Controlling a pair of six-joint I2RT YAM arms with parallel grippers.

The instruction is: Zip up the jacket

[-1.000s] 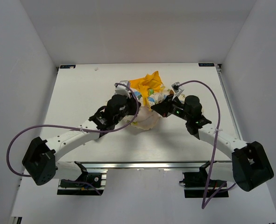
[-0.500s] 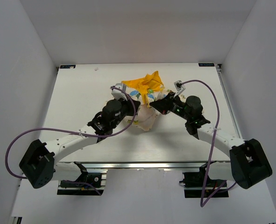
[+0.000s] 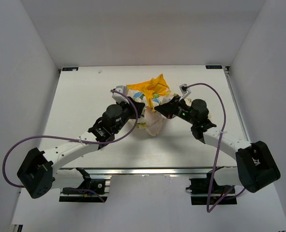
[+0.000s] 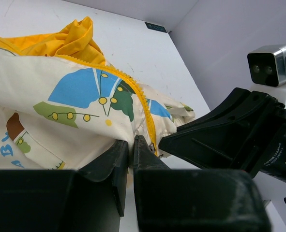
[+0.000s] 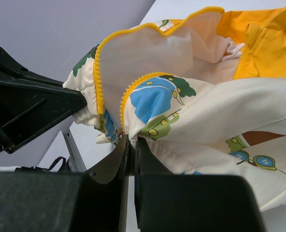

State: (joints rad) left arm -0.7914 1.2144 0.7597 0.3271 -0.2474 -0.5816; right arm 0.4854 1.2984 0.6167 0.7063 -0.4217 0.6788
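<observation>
The jacket lies bunched in the middle of the white tabletop, toward its far half, cream with blue and green cartoon prints. Its yellow lining is turned up on the far side. It is open at the front: the two rows of yellow zipper teeth run apart and curve down to meet near the hem. The left gripper comes in from the left, its jaws pinching the cream fabric at the lower end of one tooth row. The right gripper comes in from the right, facing it closely. Its jaws are pressed together on the jacket's edge at the foot of the other row, where a small metal piece shows. Purple cables loop from both arms over the tabletop.
</observation>
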